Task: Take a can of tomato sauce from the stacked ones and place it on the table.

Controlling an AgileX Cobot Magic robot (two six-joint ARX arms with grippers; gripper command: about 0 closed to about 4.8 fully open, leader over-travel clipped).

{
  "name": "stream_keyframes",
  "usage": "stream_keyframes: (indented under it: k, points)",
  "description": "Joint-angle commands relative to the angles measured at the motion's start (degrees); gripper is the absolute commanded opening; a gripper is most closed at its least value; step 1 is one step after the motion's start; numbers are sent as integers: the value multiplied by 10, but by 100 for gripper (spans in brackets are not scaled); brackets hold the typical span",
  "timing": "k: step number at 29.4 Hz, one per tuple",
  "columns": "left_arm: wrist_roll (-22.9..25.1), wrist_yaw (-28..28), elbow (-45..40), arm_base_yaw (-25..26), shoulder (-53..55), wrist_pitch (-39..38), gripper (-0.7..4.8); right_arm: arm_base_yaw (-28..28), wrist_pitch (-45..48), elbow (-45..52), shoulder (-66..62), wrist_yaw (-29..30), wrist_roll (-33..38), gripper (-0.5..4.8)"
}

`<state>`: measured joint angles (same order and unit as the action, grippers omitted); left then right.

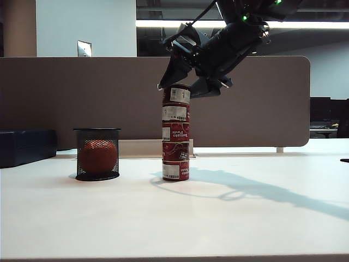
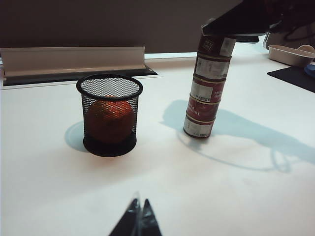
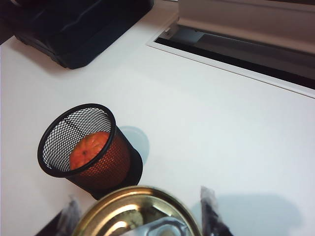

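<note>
The stacked ones [image 1: 175,147] form a crooked column of red tins on the white table [image 1: 163,224], also seen in the left wrist view [image 2: 203,103]. The top can of tomato sauce [image 1: 176,95] still rests on the column. My right gripper [image 1: 179,90] reaches down from the upper right and straddles it. In the right wrist view the can's gold lid [image 3: 123,206] lies between the two fingers [image 3: 210,209], with the fingers against it on each side; the gripper [image 3: 139,210] is closed on the can. My left gripper [image 2: 139,209] is shut and empty, low over the table, well short of the column.
A black mesh cup [image 1: 97,154] with an orange ball stands left of the column, a hand's width away. A brown-grey divider panel [image 1: 82,98] runs behind. A dark box [image 1: 24,146] sits at the far left. A beige tray [image 2: 290,54] lies far right.
</note>
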<state>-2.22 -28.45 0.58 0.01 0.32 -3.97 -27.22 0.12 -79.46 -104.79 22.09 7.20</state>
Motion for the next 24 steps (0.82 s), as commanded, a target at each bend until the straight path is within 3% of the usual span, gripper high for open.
stream_keyframes:
  k: [1,18,24]
  points:
    - [1,-3,1,1,0,5,-6,-1,2,-1,8,6,0,258]
    - [1,-3,1,1,0,5,-6,0,12,-1,39,2,-13,240]
    - [1,-3,1,1,0,5,-5,5,14,0,57,-28,-20,236]
